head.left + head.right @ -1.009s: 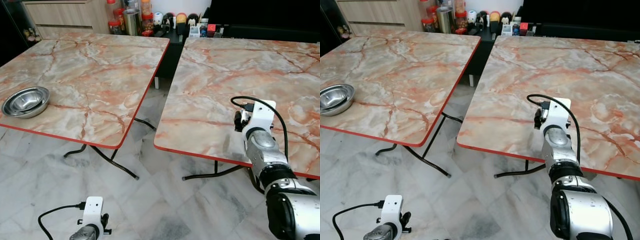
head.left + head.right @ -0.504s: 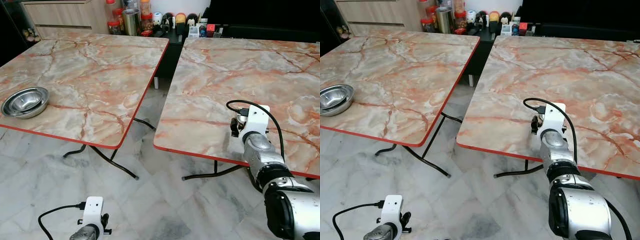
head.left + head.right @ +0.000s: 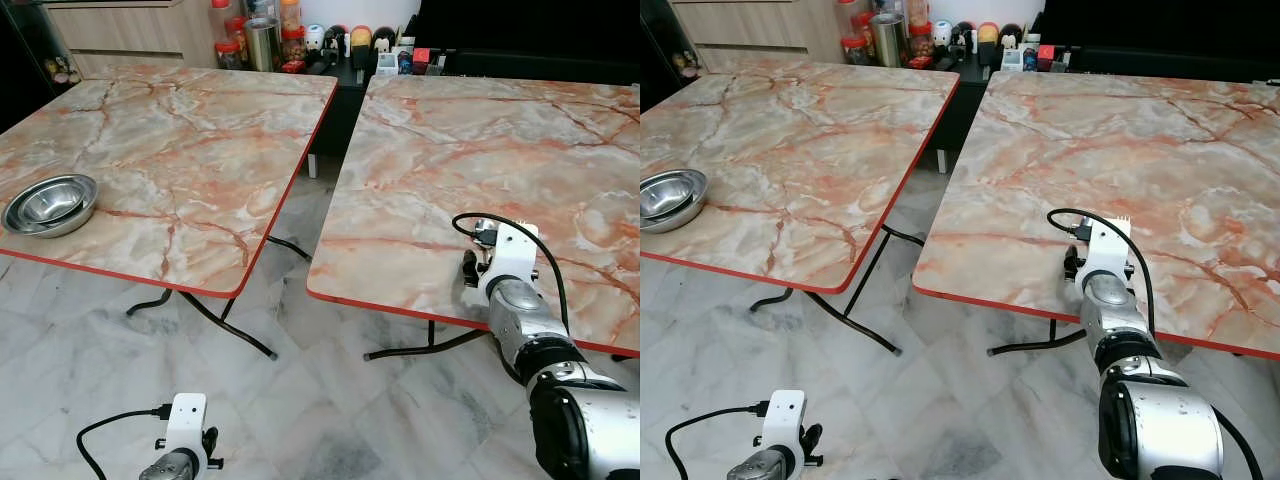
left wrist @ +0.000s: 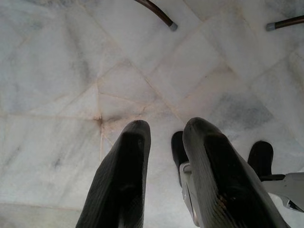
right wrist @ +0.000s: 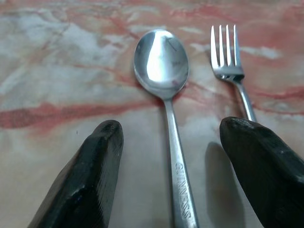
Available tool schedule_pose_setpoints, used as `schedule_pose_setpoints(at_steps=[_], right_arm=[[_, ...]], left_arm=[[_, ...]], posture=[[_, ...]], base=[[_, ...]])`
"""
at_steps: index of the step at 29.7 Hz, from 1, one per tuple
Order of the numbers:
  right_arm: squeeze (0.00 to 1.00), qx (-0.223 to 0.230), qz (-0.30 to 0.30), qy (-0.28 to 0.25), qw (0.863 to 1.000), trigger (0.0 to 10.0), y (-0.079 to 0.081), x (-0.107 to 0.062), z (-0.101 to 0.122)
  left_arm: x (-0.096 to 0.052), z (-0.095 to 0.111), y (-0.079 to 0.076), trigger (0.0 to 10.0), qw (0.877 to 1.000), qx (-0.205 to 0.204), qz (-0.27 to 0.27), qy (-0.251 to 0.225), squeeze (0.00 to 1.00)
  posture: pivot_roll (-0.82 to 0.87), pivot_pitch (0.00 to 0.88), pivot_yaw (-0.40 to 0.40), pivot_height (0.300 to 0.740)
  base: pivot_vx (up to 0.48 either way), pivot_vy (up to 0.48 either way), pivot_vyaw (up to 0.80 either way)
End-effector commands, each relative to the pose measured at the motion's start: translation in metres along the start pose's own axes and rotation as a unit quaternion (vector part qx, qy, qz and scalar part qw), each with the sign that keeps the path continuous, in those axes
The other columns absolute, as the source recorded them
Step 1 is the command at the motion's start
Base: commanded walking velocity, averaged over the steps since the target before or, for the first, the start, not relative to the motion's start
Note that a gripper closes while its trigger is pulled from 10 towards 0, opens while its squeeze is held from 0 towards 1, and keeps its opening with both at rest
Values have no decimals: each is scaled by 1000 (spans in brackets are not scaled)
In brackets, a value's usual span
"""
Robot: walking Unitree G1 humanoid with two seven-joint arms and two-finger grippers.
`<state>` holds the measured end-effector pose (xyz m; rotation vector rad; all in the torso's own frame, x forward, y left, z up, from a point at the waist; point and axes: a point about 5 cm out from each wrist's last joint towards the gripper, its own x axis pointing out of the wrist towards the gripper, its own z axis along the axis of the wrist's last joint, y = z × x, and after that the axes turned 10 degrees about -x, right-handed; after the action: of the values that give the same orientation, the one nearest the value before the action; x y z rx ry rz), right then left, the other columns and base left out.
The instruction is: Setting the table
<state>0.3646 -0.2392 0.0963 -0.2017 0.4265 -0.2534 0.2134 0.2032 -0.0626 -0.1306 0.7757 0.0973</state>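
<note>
Bright, even, sharp; soft shadows

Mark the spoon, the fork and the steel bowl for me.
spoon [image 5: 160, 61], right wrist view, middle of its bowl.
fork [image 5: 227, 69], right wrist view, base of the tines.
steel bowl [image 3: 50, 203], left eye view, inside of the bowl.

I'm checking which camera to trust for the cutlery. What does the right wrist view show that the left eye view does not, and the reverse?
Right wrist view alone: a clear view of a spoon and a fork lying side by side, apart, on the marble tabletop, with the open right gripper straddling the spoon's handle.

Left eye view alone: two marble tables, a steel bowl on the left table, jars beyond it, the floor, and the left gripper hanging low.

Both: the orange-veined marble top of the right table and the right arm over its near edge.
</note>
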Motion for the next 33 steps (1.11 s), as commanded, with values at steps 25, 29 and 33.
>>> schedule_pose_setpoints(at_steps=[25,29,33], right_arm=[[0,5,8,15,1000,0,5,-1,-12],[0,5,8,15,1000,0,4,-2,-13],[0,5,10,17,1000,0,5,-2,-15]], left_arm=[[-3,-9,6,10000,1000,-7,0,21,0],[-3,-10,5,10000,1000,-8,-2,22,0],[-3,-12,5,10000,1000,-9,-3,29,0]], posture=[[-12,116,38,740],[-12,117,38,740],[-11,119,39,740]], base=[[0,0,0],[0,0,0],[0,0,0]])
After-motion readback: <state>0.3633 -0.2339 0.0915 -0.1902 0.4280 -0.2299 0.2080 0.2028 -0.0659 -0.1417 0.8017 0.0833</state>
